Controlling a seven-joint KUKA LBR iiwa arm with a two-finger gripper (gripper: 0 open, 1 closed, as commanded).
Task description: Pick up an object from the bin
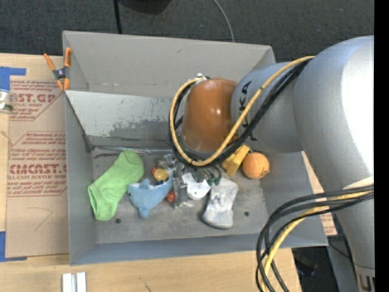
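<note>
My gripper (177, 186) is low in the middle of the bin, under the arm's wrist. Just to its left lies a light blue soft thing (148, 197), shaped like a small fish. A small yellow and red ball (160, 174) sits right beside the gripper's upper left. On its right are a white round piece (196, 191) and a crumpled grey-white cloth (220, 204). Whether anything is held I cannot tell.
A green sock-like cloth (113, 184) lies on the bin floor at the left. An orange ball (256, 165) and a yellow block (235, 159) lie at the right, partly under the arm. The arm covers the bin's right and back.
</note>
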